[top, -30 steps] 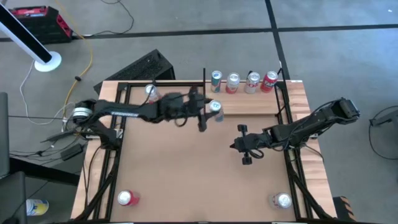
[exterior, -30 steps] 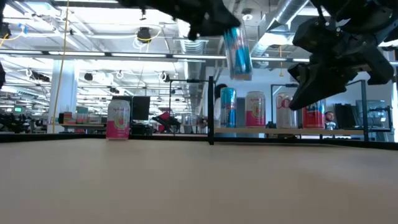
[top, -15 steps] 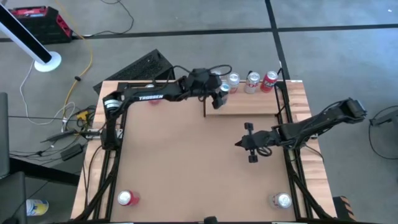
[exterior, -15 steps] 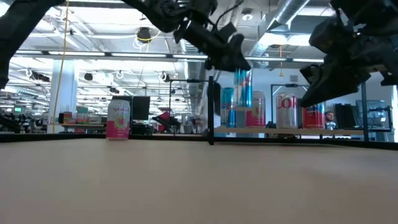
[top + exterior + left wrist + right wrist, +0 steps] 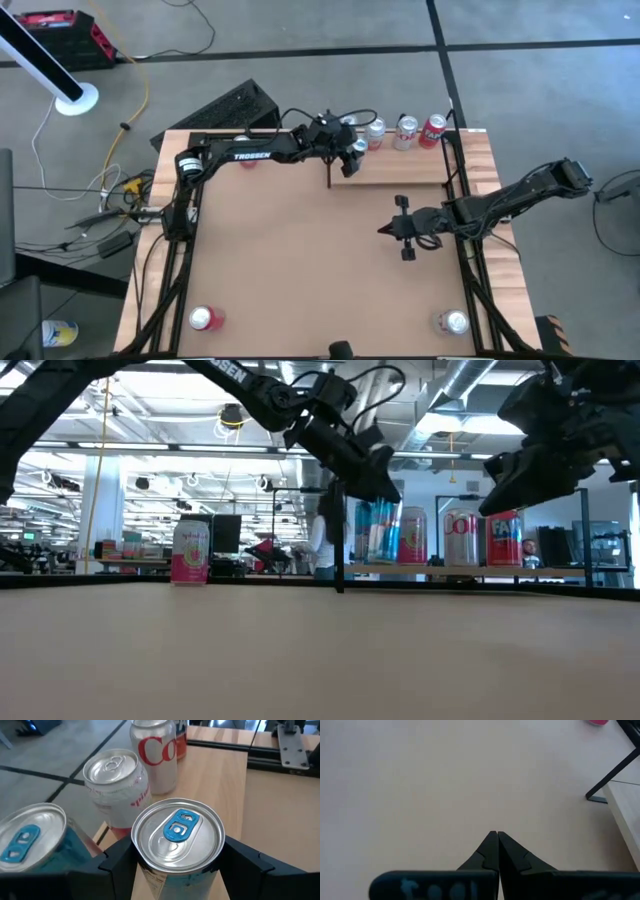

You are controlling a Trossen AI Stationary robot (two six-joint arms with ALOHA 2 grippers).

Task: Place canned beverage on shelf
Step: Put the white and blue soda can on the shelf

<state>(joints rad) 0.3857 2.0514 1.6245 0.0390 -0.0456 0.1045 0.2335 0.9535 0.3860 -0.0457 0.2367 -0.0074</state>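
A robotics lab inside a large open-plan industrial hall. Exposed ceiling ducts (image 5: pixel 470 380) and strip lights (image 5: pixel 180 448) run overhead, with rows of desks and monitors (image 5: pixel 225 532) far behind. The counter (image 5: pixel 300 260) stands on a grey concrete floor (image 5: pixel 540 90) crossed by dark seams, with loose cables (image 5: pixel 130 100) (one yellow) and a red-and-black box (image 5: pixel 55 35) lying off its left edge.

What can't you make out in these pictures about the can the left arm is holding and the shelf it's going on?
- Blue-tab can: the left wrist view cuts off its base, so contact with the shelf is undecidable.
- In the high view, the left gripper covers part of that can.
- In the low view, the gripper overlaps the blue cans; the held one cannot be singled out.
- The right gripper waits over the table.
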